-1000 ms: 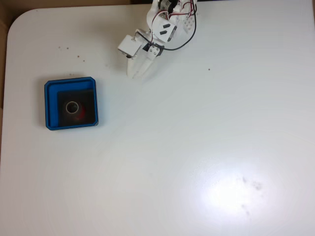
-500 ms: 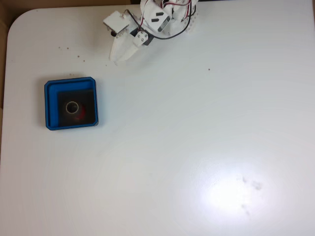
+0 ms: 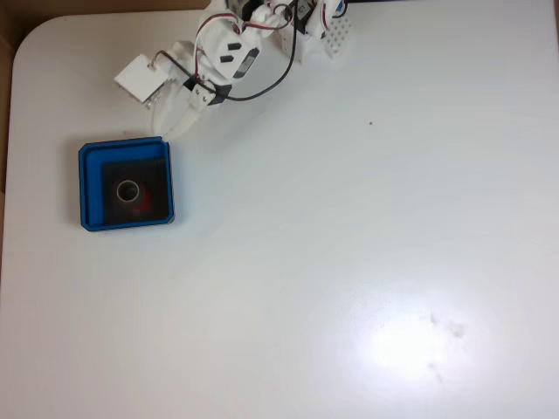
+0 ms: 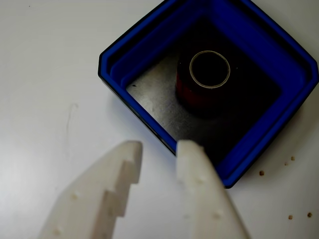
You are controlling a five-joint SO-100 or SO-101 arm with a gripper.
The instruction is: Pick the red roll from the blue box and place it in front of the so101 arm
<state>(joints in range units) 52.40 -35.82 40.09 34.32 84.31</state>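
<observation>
Reaching toward the blue box (image 3: 126, 184), I have the so101 arm (image 3: 229, 54) stretched out from its base at the top edge of the bench (image 3: 349, 262) in the fixed view, its gripper (image 3: 175, 131) just beside the box's upper right corner. In the wrist view the gripper (image 4: 158, 147) has its two white fingers a little apart with nothing between them, one tip above the near rim of the blue box (image 4: 279, 55). I judge that gap too narrow for the roll, so I would widen it before descending. The red roll (image 4: 203, 82) stands upright on the black floor near the middle of the box, core facing up, which suits a grasp from above. I can read no brand, label or writing anywhere.
</observation>
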